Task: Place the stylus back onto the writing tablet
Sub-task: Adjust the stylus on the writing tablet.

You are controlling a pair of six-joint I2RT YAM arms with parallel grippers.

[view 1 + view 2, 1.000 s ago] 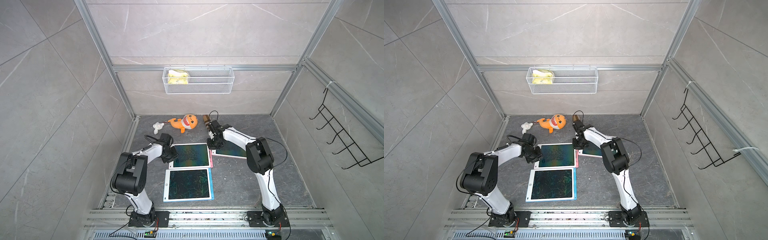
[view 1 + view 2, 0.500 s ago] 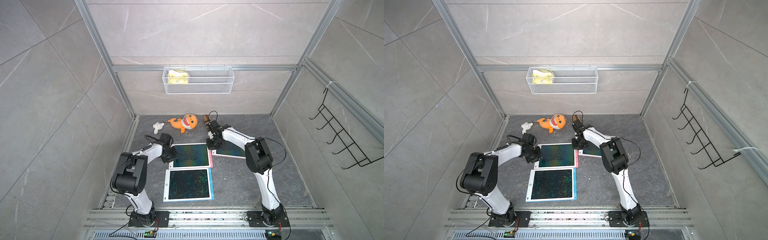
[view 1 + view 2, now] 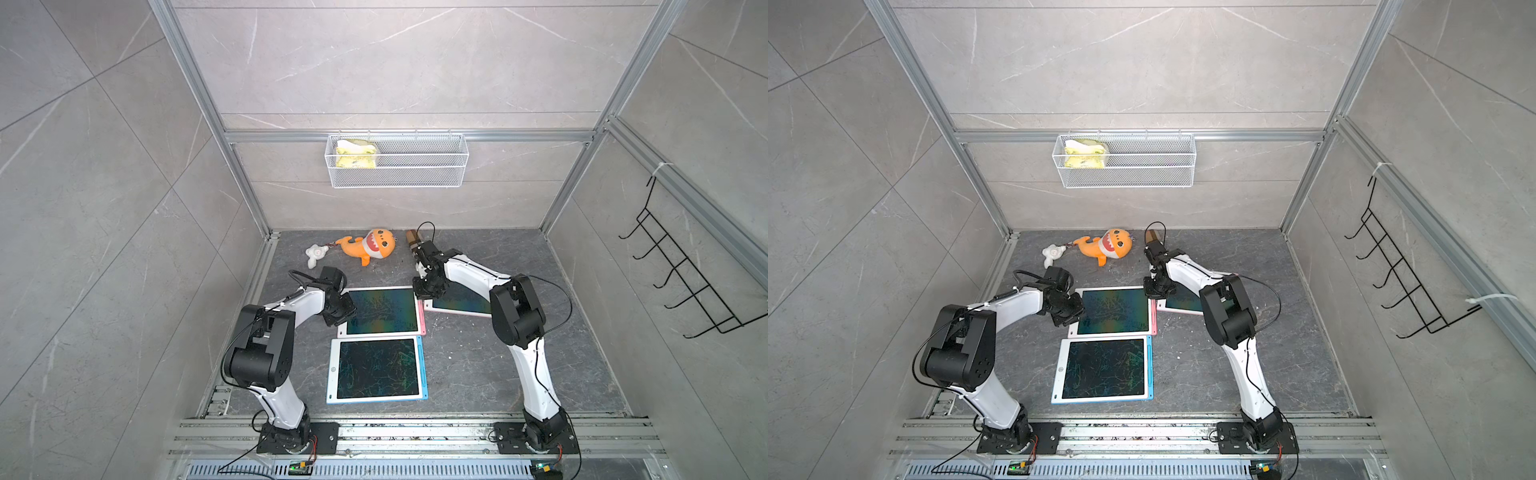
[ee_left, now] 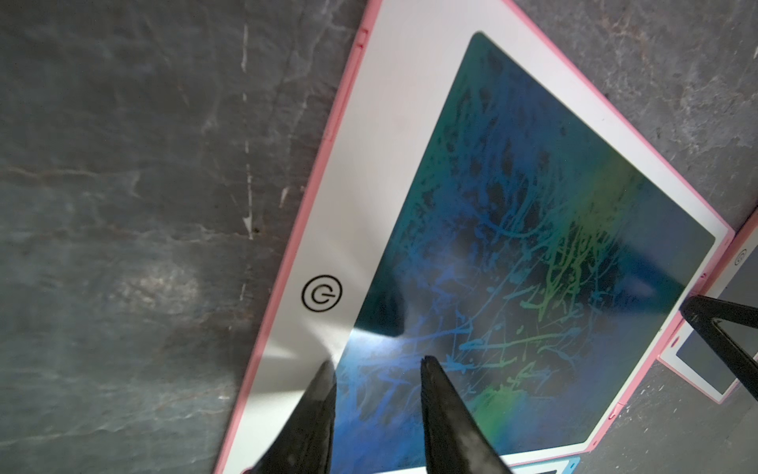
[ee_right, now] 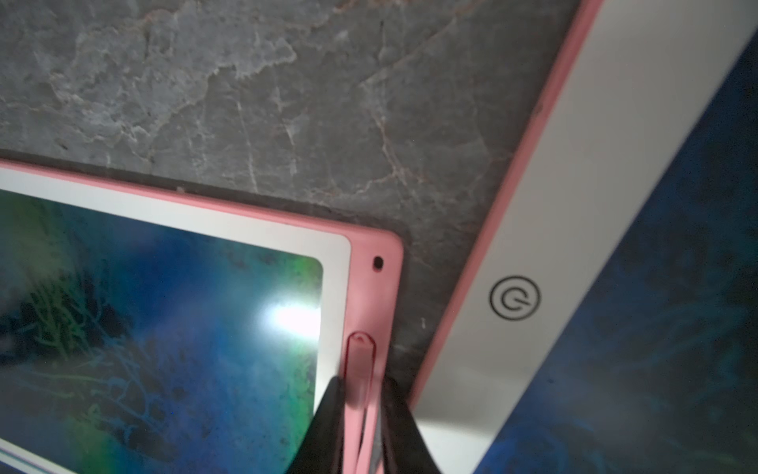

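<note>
The fingers [image 5: 326, 422] of the right gripper [image 5: 362, 381] stand close together, clamped on the pink stylus [image 5: 360, 361]; its tip sits in the groove along the pink tablet [image 5: 164, 328] edge, near a corner; a second pink tablet [image 5: 553, 246] lies just beside, with stone floor [image 5: 246, 102] between. In the left wrist view the left gripper [image 4: 375, 361] holds its fingers [image 4: 447, 414] apart and empty over that tablet's screen, near the power symbol. In both top views the right gripper [image 3: 424, 289] is at the tablet's far right corner, the left gripper [image 3: 343, 313] at its left edge; a blue tablet [image 3: 376, 368] lies nearer the bases.
</note>
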